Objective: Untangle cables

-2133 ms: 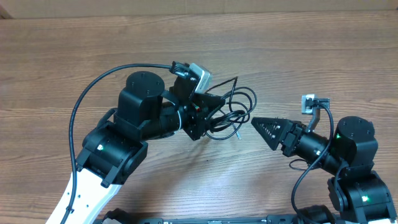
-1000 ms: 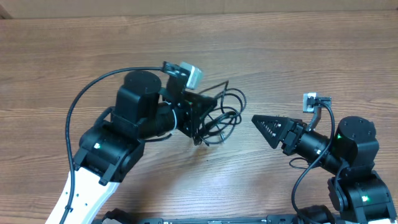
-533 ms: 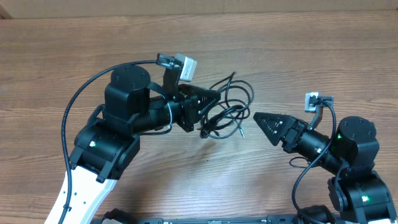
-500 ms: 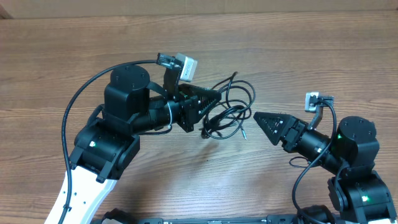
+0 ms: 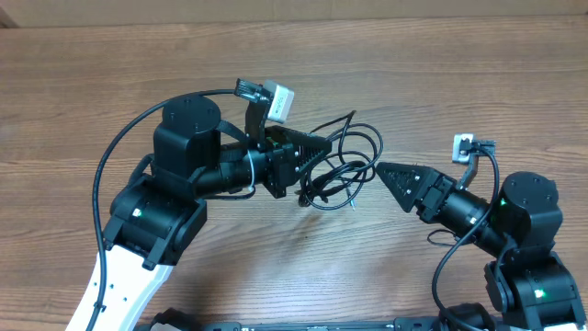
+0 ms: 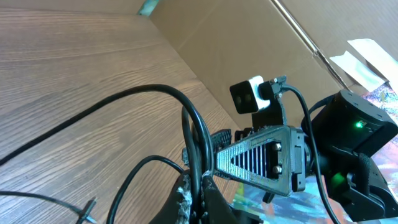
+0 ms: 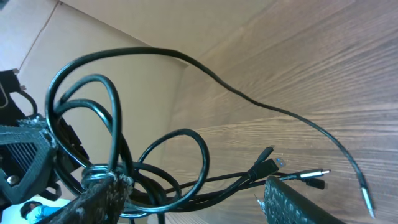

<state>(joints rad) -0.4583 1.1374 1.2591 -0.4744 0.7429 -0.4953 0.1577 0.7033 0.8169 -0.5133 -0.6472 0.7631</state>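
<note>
cables (image 5: pixel 344 161): black, silver plug tips (image 7: pixel 313 173) | left gripper (image 5: pixel 323 143): black, ribbed pads | right gripper (image 5: pixel 378 171): black, same ribbing (fine parallel grooves) | table (image 5: pixel 459 74): brown wood grain | camera (image 5: pixel 278 99) above left gripper: white and grey | light (image 5: pixel 501 201) behind right gripper: green

cables (image 5: pixel 333 175): mid-table, between the two grippers
left gripper (image 5: pixel 322 145): left of cables, touching them
right gripper (image 5: pixel 379 170): just right of cables
table (image 5: pixel 459 74): under all
</note>
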